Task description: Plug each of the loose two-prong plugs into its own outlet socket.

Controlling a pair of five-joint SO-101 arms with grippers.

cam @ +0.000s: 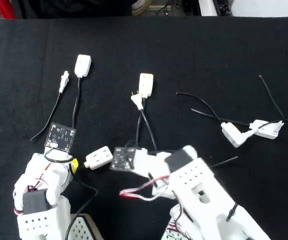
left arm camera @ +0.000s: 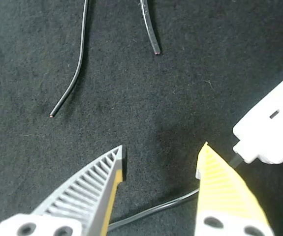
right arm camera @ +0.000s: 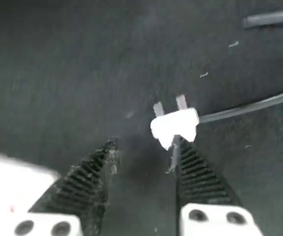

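Jaws spread on both arms; plug at one right tip, outlet socket beside left.

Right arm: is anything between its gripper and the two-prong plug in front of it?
Nothing visible. In the right wrist view the right gripper is open, and the two-prong plug lies on the black cloth right at one fingertip, its cable trailing away from the gripper.

white plug, black cord, black cloth, yellow ribbed finger on left tool.
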